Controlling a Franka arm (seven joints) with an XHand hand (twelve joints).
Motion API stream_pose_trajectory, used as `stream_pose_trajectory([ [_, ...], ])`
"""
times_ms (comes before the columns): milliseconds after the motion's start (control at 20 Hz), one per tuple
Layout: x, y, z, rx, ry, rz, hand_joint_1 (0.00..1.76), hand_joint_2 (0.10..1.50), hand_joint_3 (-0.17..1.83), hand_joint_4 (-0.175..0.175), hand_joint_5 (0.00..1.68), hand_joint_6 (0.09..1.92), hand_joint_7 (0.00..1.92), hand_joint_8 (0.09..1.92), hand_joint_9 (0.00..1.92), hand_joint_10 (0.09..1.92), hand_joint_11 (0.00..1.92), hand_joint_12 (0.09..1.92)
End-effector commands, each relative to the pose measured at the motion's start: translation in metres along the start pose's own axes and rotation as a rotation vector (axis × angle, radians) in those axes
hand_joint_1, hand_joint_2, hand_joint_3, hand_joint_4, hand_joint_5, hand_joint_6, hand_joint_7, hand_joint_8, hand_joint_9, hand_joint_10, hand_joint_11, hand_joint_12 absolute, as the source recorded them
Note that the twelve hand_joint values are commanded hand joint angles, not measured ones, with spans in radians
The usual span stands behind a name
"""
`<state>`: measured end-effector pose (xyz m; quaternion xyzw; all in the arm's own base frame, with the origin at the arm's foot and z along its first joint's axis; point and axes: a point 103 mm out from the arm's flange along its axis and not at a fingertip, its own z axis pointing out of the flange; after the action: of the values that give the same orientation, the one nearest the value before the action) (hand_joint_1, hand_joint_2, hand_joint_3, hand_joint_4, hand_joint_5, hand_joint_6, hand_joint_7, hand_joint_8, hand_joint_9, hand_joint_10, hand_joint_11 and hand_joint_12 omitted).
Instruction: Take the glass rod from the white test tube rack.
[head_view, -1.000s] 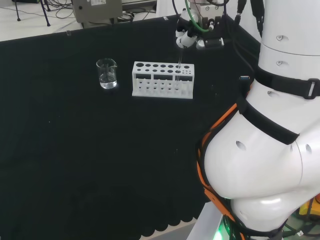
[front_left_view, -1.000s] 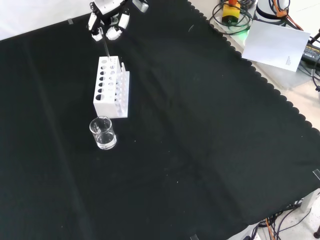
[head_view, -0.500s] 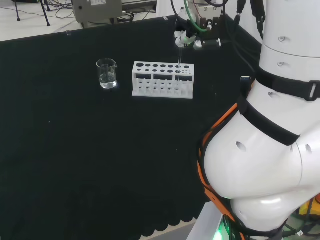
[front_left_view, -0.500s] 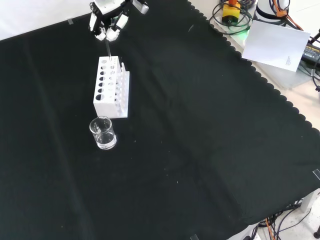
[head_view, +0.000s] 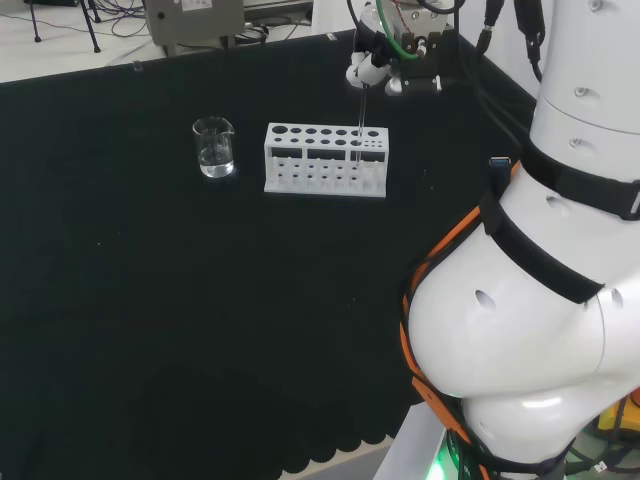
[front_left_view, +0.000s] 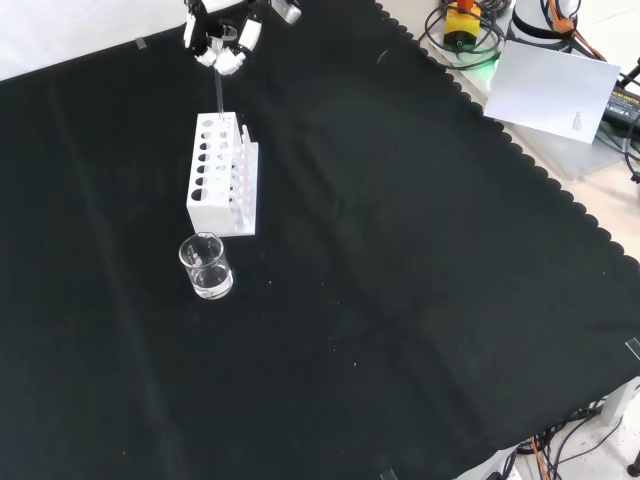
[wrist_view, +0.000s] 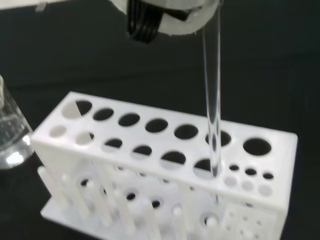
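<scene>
The white test tube rack (head_view: 325, 160) stands on the black cloth, its holes facing up. A thin clear glass rod (head_view: 359, 115) stands upright over the rack's right end in the head view. The hand (head_view: 375, 62) is above the rack, its fingers pinched on the rod's top. In the front view the hand (front_left_view: 222, 40) is at the top edge, with the rod (front_left_view: 218, 95) running down into the rack (front_left_view: 222, 175) at its far end. Up close in the wrist view, the rod (wrist_view: 213, 100) has its lower tip just inside a hole of the rack (wrist_view: 165, 165), below the hand (wrist_view: 165, 15).
A small glass beaker (head_view: 214, 147) with some clear liquid stands left of the rack in the head view, nearer than the rack in the front view as beaker (front_left_view: 206, 266). A white sheet of paper (front_left_view: 555, 85) lies off the cloth at the front view's upper right.
The hand has risen and drawn the rod upward, so more of the rod shows above the rack. Rack and beaker have not moved.
</scene>
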<state>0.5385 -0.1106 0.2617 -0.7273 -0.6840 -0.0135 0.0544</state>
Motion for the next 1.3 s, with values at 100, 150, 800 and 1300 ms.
stream_pose_trajectory([
  [100, 0.015, -0.003, -0.032, -0.001, 0.018, 0.016, 1.19, 0.68, 0.77, -0.175, 1.11, 0.99, 1.43, 1.16, 1.74, 0.82, 1.78, 0.69],
  [150, 0.017, -0.004, -0.037, 0.011, 0.018, 0.016, 1.19, 0.67, 0.77, -0.175, 1.12, 0.97, 1.44, 1.14, 1.75, 0.80, 1.78, 0.67],
  [800, 0.052, -0.026, -0.085, -0.009, -0.017, -0.020, 1.21, 0.62, 0.78, -0.175, 1.21, 0.82, 1.48, 1.02, 1.81, 0.62, 1.78, 0.55],
  [1300, 0.073, -0.035, -0.106, -0.067, -0.011, -0.048, 1.22, 0.62, 0.76, -0.175, 1.23, 0.78, 1.50, 1.00, 1.83, 0.58, 1.79, 0.52],
])
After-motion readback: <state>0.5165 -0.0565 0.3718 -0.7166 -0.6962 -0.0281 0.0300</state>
